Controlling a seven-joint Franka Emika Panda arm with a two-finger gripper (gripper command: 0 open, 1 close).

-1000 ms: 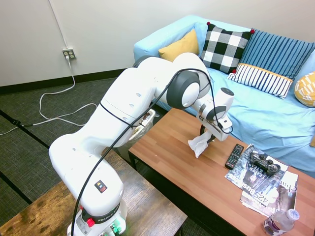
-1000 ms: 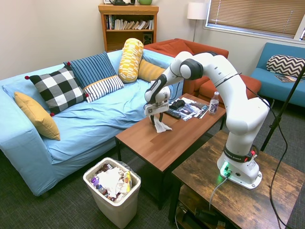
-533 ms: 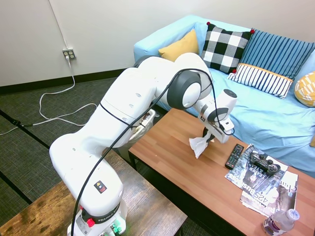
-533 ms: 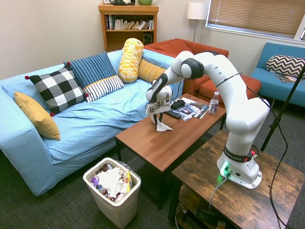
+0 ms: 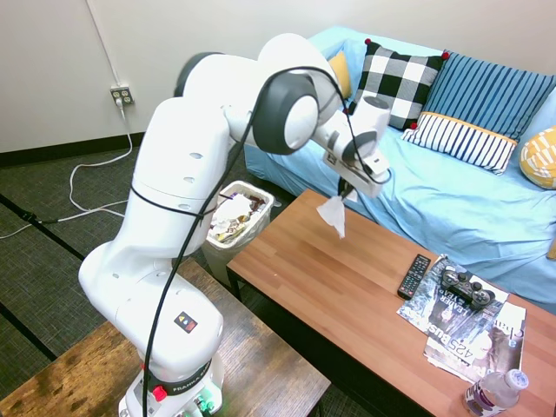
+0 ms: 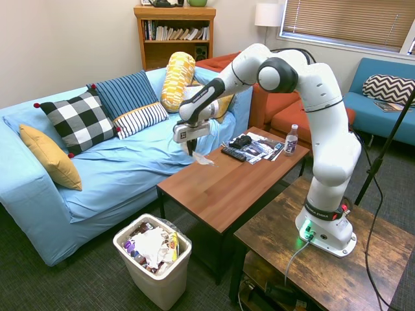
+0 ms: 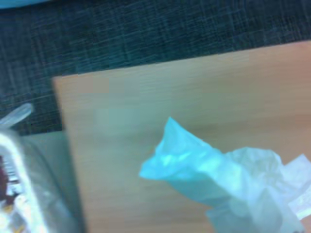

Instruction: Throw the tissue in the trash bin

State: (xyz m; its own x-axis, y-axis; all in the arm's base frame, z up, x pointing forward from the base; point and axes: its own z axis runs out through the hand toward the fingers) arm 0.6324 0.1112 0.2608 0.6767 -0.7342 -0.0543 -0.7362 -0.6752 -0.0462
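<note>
Fingers [image 5: 346,193] pinch the tissue [image 5: 333,215], apparently now lifted clear of the desk [image 5: 347,287]; trash bin [image 6: 152,259] next.

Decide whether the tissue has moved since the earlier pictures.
Yes. The tissue, held by the gripper, has risen off the coffee table and shifted toward the trash bin end.

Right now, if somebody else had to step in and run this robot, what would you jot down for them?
Gripper: shut on the tissue, which hangs in the air above the coffee table, near the sofa-side edge.
Trash bin: on the floor off the table's end, already holding rubbish.
Done: tissue picked up and lifted clear of the table.
Left: carry it over the bin, open the gripper, let it drop in.
</note>
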